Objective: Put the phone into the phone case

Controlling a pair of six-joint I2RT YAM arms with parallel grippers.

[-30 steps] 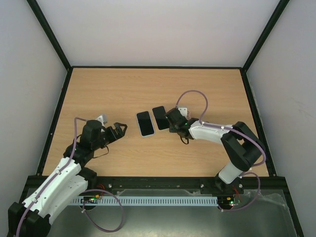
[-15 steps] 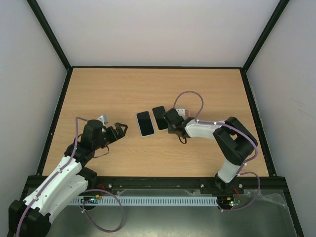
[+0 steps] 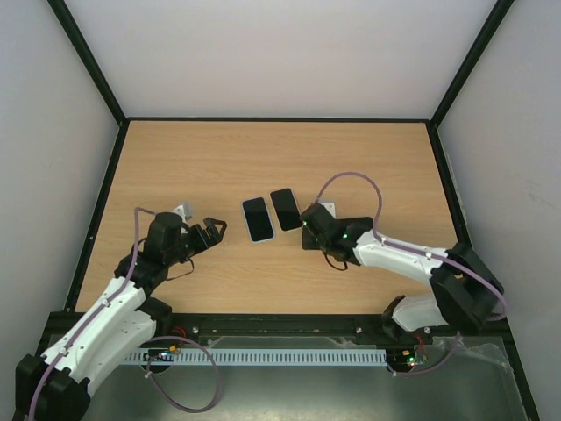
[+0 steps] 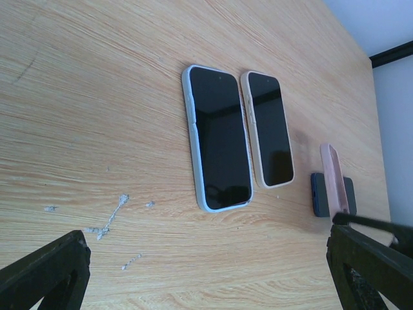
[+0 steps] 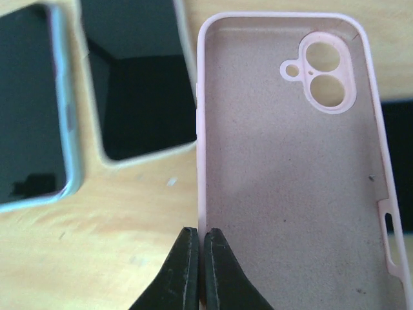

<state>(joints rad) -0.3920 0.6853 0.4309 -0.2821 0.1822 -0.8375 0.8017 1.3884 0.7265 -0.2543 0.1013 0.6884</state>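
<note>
So the right claw (image 5: 199, 232) is pinched shut on one long side wall of the pink phone case (image 5: 290, 174). In the right wrist view the case's open inside faces the camera. Its long axis runs away from the fingertips, and the camera cutout is at the far end.

The phone (image 3: 286, 209) (the one with the beige rim) lies flat on the bench (image 3: 219, 158), screen up, just left of that claw. Its long axis runs near to far, leaning a bit to the far left. Right beside it, parallel and almost touching, is a blue-cased phone (image 3: 258, 218), also face up.

The views differ a lot here. From the top camera the case is pretty much hidden under the right claw. The left wrist view catches it edge-on, a thin pink strip standing up on its side next to the phone. I can't tell whether it touches the wood.

The left claw (image 3: 212, 231) is spread wide open with nothing in it, held up over the bench, well left of both phones and pointing at them.
</note>
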